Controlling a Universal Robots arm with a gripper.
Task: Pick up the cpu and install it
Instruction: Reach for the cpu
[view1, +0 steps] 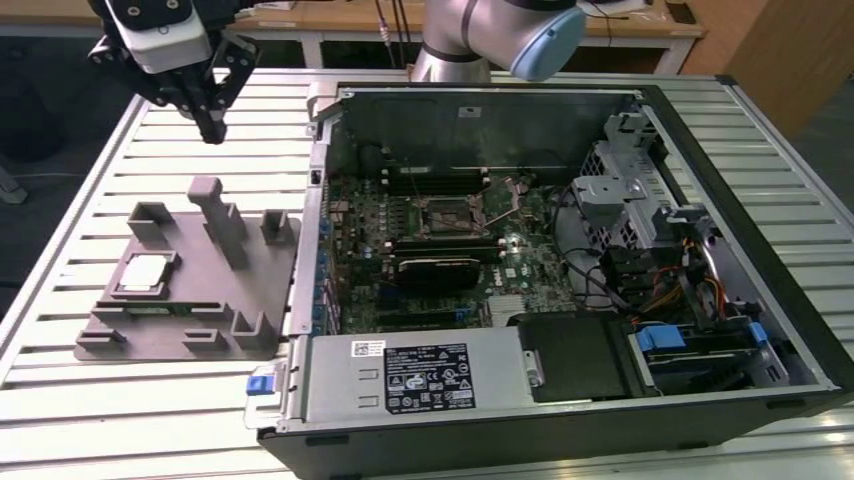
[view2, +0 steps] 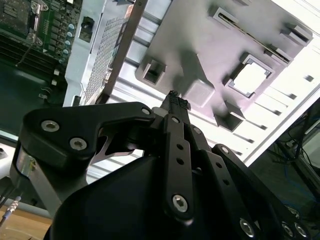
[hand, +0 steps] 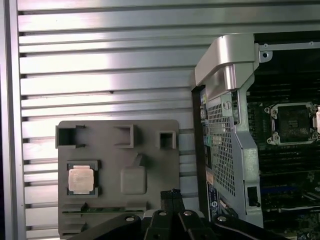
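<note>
Cpu (hand: 81, 179) — shiny square chip — in matte grey fixture (hand: 107, 160), black claw (view1: 211, 130) seemingly clenched empty, apart

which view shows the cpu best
The first wrist view: the cpu faces the camera flat-on in its fixture pocket. The exterior view shows the cpu at a slant; the second wrist view shows the cpu as a pale tilted square.
</note>
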